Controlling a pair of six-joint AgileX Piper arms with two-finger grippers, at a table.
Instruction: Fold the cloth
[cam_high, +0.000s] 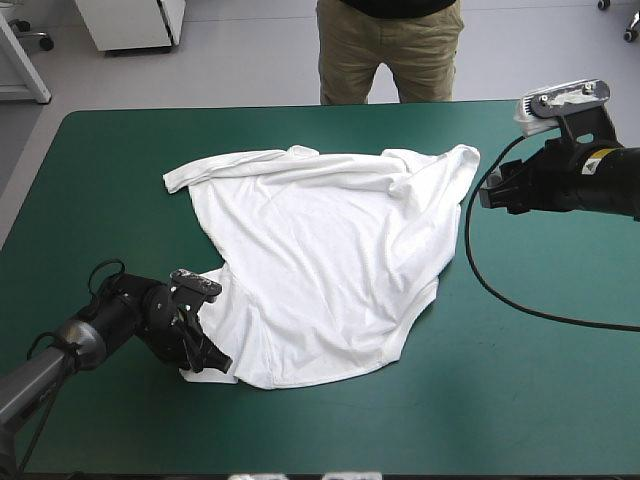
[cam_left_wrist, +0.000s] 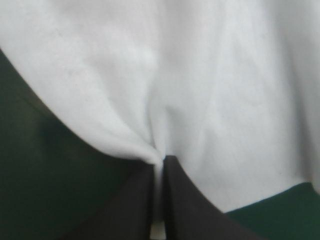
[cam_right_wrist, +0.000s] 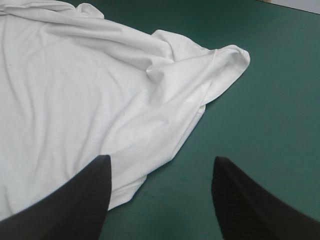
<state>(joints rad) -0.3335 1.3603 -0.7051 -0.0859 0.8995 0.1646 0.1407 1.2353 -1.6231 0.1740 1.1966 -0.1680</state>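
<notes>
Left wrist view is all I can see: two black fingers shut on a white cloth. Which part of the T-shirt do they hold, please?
Observer: The left gripper holds the white short-sleeved T-shirt at the near left corner of its hem, down at the teal-green table cover.
Operator: Is the shirt in a heap or spread?
Observer: Spread mostly flat, wrinkled, with the sleeves toward the table's far edge.
Operator: Where is the other gripper?
Observer: The right gripper is open, at the shirt's right side, near its far right sleeve.
</notes>
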